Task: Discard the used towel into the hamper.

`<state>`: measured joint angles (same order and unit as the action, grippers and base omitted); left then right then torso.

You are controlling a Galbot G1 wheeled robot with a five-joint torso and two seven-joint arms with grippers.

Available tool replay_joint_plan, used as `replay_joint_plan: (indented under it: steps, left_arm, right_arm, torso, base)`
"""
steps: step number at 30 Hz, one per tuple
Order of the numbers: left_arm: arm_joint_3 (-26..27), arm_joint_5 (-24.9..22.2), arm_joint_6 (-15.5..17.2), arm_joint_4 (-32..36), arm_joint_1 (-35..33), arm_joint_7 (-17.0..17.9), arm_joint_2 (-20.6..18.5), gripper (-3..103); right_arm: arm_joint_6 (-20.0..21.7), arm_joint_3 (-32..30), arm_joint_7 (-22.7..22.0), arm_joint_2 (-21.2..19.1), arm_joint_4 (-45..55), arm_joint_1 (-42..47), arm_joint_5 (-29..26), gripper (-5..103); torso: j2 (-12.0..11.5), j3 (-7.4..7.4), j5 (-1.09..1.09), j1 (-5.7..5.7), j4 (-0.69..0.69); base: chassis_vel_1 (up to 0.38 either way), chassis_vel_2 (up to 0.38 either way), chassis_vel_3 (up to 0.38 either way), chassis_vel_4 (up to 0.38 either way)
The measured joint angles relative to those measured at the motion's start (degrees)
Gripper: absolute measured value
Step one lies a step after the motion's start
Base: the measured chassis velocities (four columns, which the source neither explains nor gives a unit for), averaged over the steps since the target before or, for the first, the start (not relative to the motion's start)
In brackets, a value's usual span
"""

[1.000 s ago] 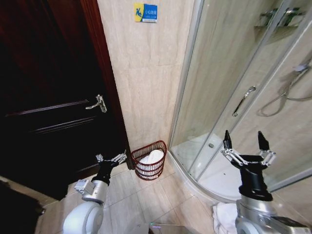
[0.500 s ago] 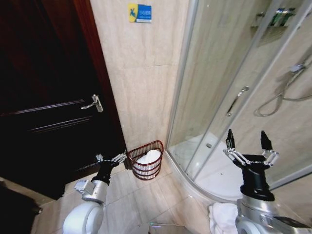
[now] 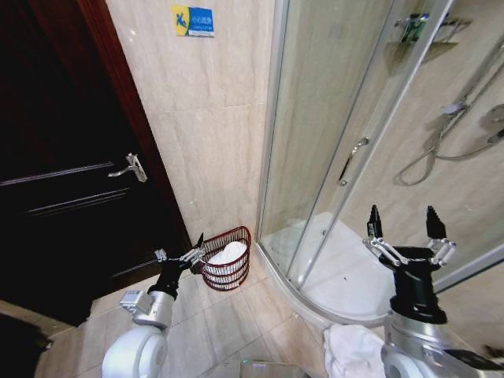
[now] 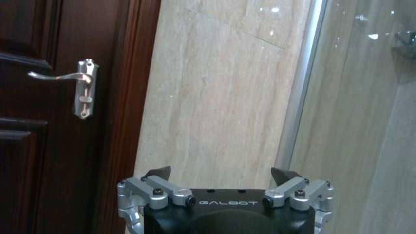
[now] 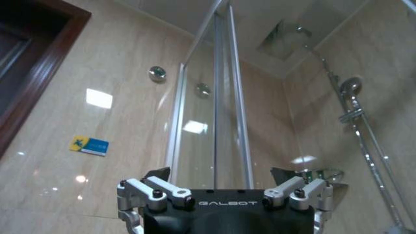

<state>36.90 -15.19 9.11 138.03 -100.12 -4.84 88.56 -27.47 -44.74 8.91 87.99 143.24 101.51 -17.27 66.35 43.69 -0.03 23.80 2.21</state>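
Bathroom tile floor [image 3: 236, 323]; hamper [image 3: 227, 268] against wall between door [image 3: 63, 173] and shower glass [image 3: 331, 134], white towel [image 3: 228, 253] already inside. Left gripper [image 3: 179, 257] spread wide, empty, in the air, well short of hamper. Right gripper [image 3: 402, 228] wide, raised. Judgement: retract clear.

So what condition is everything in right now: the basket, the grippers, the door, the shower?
hamper: upright on the floor by the wall, white towel inside it.
left gripper: open, empty, raised, facing the wall by the door.
right gripper: open, empty, raised in front of the shower.
wooden door: shut, handle level.
glass shower door: stands open.
white cloth: crumpled on the floor near the right arm.
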Motion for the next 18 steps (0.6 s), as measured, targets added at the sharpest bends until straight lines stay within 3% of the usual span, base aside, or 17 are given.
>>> replay_joint_plan:
  steps: [18]
  left_arm:
    - [0.0, 0.0, 0.0, 0.0, 0.0, 0.0, 0.0, 100]
  right_arm:
    - [0.3, -0.1, -0.7, -0.3, 0.0, 0.2, 0.0, 100]
  torso:
    - [0.0, 0.0, 0.03, 0.0, -0.01]
  base:
    - [-0.074, -0.082, -0.075, -0.073]
